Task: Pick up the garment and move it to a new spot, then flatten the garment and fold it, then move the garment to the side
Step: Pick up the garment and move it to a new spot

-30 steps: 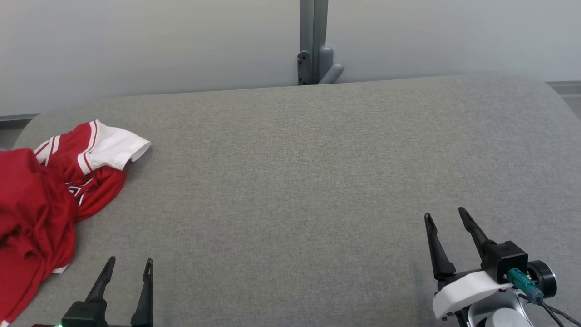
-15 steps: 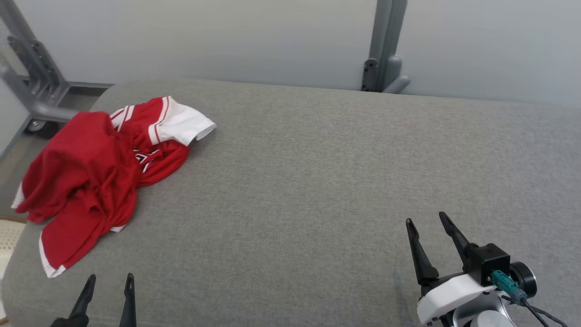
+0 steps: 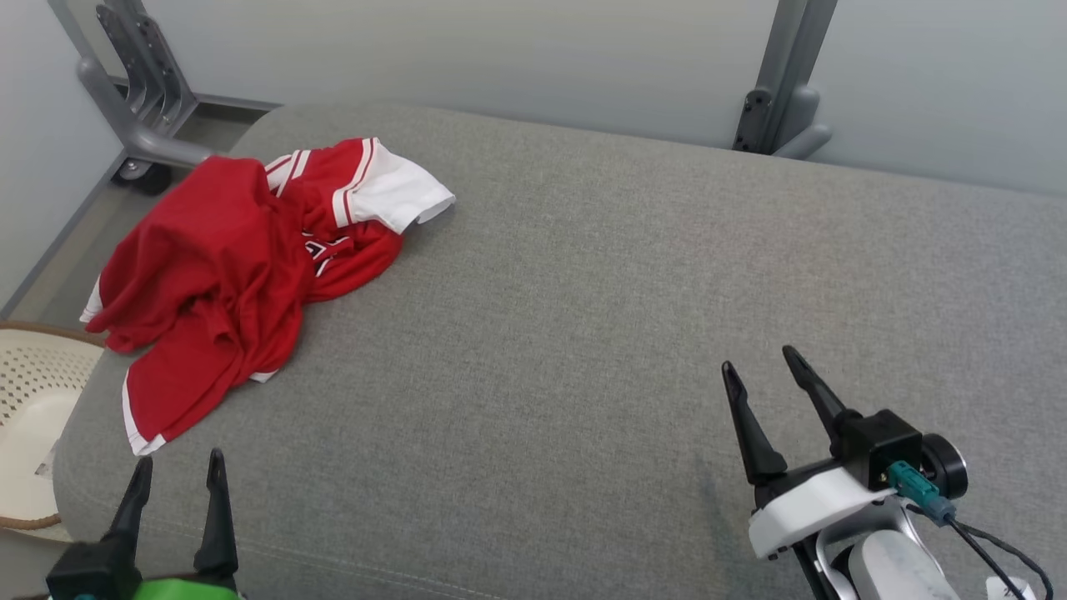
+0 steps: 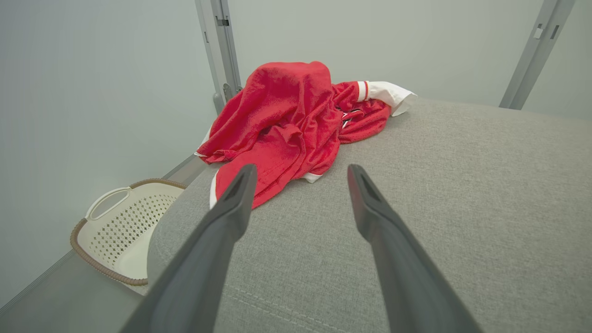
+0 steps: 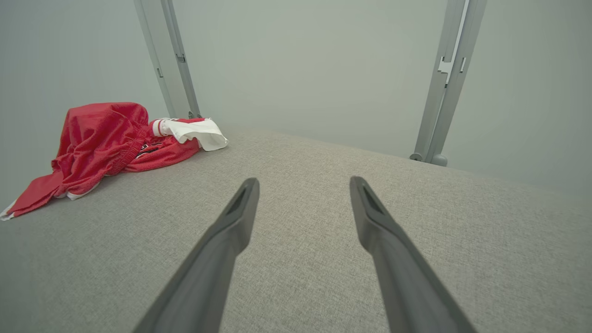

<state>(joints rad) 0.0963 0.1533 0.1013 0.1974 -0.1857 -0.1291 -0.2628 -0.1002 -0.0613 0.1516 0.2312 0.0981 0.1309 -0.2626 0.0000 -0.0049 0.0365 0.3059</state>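
Observation:
The garment [image 3: 225, 267] is a red jersey with white sleeve ends, crumpled in a heap at the far left corner of the grey padded table [image 3: 583, 317]. One edge of it hangs over the table's left side. My left gripper [image 3: 179, 471] stands open at the near left edge, a short way in front of the garment [image 4: 286, 125], touching nothing. My right gripper [image 3: 760, 362] is open over the bare right part of the table, far from the garment [image 5: 111, 143].
A cream laundry basket [image 3: 33, 400] with a brown rim sits on the floor left of the table. Grey metal posts [image 3: 783, 83] and a frame [image 3: 133, 92] stand behind the table against a pale wall.
The head camera has swung left, so the garment and table shift right in the picture and the basket comes into view. Both grippers stay open and empty.

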